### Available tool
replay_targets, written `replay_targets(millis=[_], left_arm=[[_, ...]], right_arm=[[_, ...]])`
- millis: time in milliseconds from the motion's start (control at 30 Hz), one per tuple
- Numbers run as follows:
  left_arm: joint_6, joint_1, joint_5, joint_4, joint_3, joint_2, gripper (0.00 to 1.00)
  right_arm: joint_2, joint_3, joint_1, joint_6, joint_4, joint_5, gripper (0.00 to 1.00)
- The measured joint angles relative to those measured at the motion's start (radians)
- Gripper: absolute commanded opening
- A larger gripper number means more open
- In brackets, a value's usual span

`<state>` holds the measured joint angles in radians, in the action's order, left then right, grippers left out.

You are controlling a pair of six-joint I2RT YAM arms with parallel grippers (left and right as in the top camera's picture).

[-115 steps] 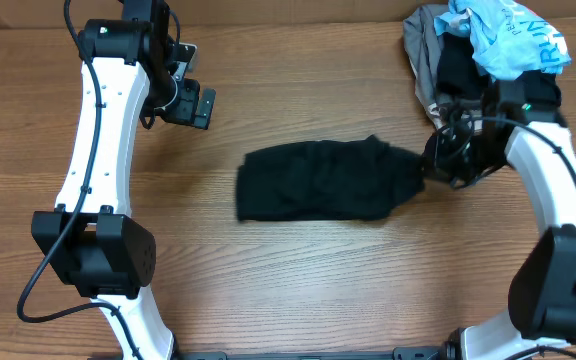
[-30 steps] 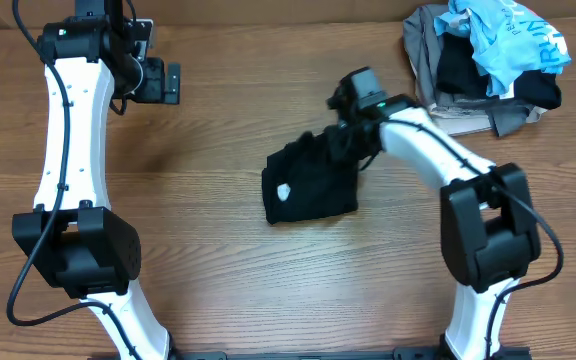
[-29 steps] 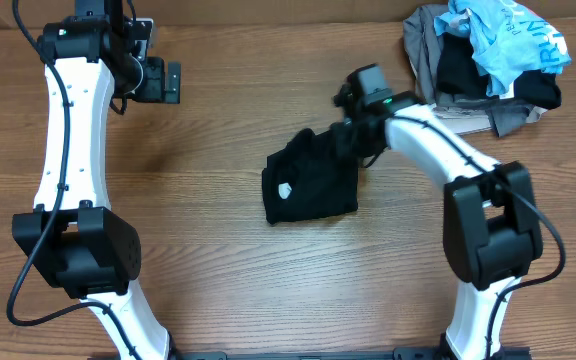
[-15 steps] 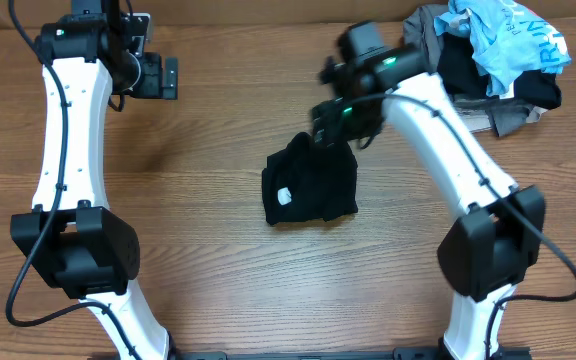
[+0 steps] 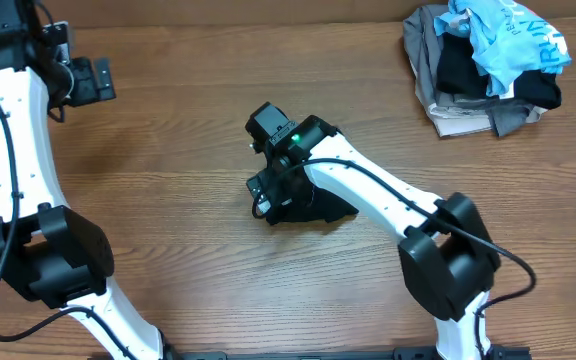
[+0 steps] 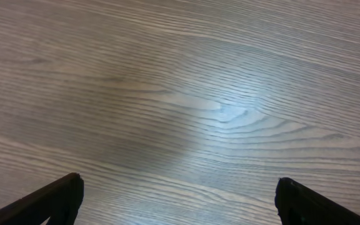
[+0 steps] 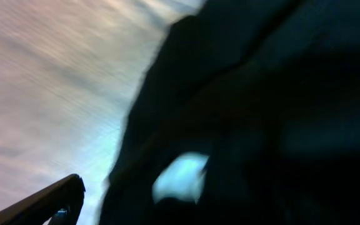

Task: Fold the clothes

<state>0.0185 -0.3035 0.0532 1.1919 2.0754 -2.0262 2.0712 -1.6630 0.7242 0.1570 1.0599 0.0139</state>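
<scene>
1 black shirt (image 5: 334,208) lies bunched in a small, rough fold at the table's centre under the wide-spread right claw (image 5: 266,198), the left claw (image 5: 94,80) gaping empty at 10 o'clock, so neatening probably remains.

We are looking at a black T-shirt (image 5: 330,207) bearing a small white mark (image 7: 180,177), against a brown table (image 5: 168,220) streaked with wood grain. We are seeing a heap (image 5: 468,115) mixing grey garments (image 5: 423,75) and light blue printed cloth (image 5: 513,35).
</scene>
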Motion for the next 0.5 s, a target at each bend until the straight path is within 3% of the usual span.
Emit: replay_targets(millis=[333, 500], left_arm=[[-0.009, 0.003, 0.012, 0.002, 0.000, -0.001, 1.00], [-0.013, 0.003, 0.014, 0.004, 0.000, -0.002, 1.00]], right_arm=[[0.113, -0.010, -0.011, 0.020, -0.027, -0.096, 1.00], [0.120, -0.021, -0.085, 0.038, -0.006, -0.098, 1.00]])
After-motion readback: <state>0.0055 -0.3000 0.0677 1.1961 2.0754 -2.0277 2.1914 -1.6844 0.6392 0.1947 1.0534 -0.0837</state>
